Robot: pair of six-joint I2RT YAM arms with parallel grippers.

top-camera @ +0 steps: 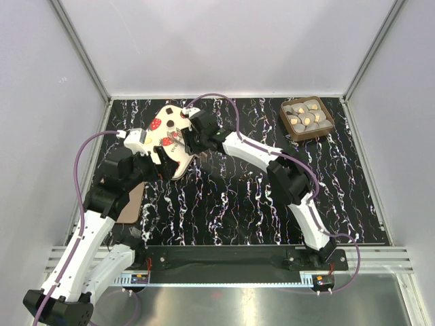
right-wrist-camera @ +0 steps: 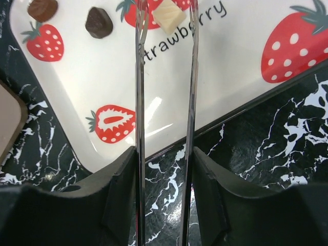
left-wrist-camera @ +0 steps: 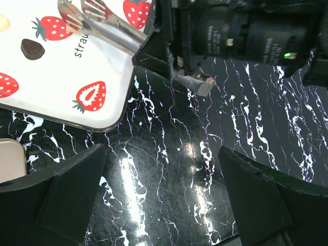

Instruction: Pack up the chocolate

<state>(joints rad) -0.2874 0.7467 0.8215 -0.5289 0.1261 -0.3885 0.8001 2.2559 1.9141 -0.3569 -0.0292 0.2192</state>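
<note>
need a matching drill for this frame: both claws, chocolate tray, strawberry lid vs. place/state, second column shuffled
Things:
1. left claw
2. right claw
3. chocolate tray
4. strawberry lid

Place or state:
A. far right corner of the table
B. shut on tongs
C. open, holding nothing
D. left of centre, under the tips of the tongs

Pairs: 1-C, 2-B, 3-A, 4-D
</note>
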